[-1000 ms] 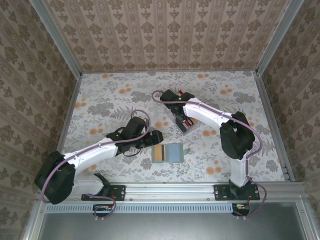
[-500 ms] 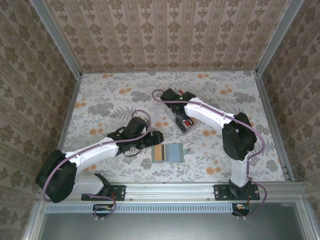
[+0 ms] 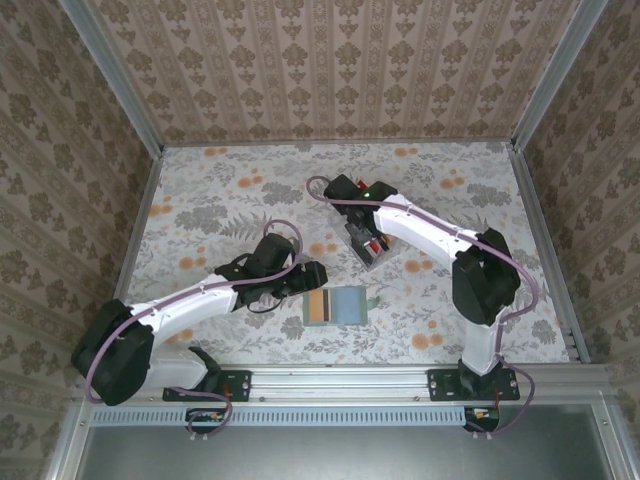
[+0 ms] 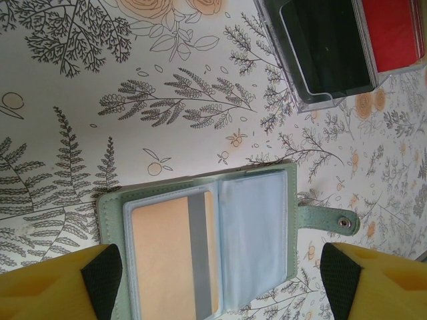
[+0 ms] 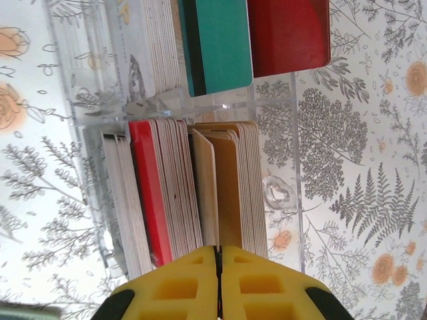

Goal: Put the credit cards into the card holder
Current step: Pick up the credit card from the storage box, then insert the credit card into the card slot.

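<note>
Moved: right arm's elbow has swung slightly right; right gripper [image 5: 219, 277] has closed its fingers.
Right: pressed together at the beige cards [image 5: 230, 187] in the rack [image 5: 87, 100]; whether one is pinched, cannot tell.
Wallet: holder [image 3: 350, 305] lies open, near centre, orange card [image 4: 163, 260] in its pocket.
Left: left gripper [image 4: 220, 270] wide, straddling the holder.

The work surface [image 3: 200, 200] is covered in a pale floral print of orange blooms and grey foliage, and is evenly lit. It is enclosed on three sides by walls [image 3: 330, 70] papered in a beige damask stripe, with grey metal posts [image 3: 112, 80] set at the corners. A metal rail [image 3: 340, 381] is fitted along the near edge.
</note>
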`<state>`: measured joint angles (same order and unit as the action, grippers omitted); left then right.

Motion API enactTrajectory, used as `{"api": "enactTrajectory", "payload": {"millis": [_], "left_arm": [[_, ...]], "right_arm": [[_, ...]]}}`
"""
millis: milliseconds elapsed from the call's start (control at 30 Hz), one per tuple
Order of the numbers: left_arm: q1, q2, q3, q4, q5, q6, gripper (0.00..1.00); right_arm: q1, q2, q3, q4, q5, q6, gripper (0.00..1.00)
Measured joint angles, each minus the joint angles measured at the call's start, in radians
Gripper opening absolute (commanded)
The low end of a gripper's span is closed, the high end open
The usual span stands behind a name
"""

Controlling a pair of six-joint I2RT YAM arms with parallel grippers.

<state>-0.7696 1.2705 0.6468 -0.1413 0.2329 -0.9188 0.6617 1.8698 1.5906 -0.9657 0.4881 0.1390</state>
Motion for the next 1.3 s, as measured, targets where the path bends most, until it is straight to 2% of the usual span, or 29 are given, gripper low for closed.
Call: {"api": "enactTrajectory", "payload": {"millis": [400, 700, 1000, 1133, 1300], "left_arm": [[0.000, -0.005, 0.005, 0.000, 0.007, 0.000, 0.81], [0.036, -0.054, 0.005, 0.044, 0.040, -0.030, 0.80], [0.117, -0.102, -0.030, 0.248, 0.155, -0.138, 0.80], [0.122, -0.101, -0.031, 0.323, 0.201, -0.168, 0.77], [0.122, -0.078, -0.031, 0.385, 0.245, -0.189, 0.74]], "right_arm": [[-0.044, -0.092, -0.002, -0.010, -0.136, 0.071, 0.08], [-0.104, -0.315, -0.098, 0.046, -0.357, 0.171, 0.06], [-0.160, -0.560, -0.445, 0.343, -0.719, 0.429, 0.06], [-0.160, -0.597, -0.578, 0.527, -0.856, 0.568, 0.07], [-0.160, -0.605, -0.670, 0.672, -0.953, 0.678, 0.07]]}}
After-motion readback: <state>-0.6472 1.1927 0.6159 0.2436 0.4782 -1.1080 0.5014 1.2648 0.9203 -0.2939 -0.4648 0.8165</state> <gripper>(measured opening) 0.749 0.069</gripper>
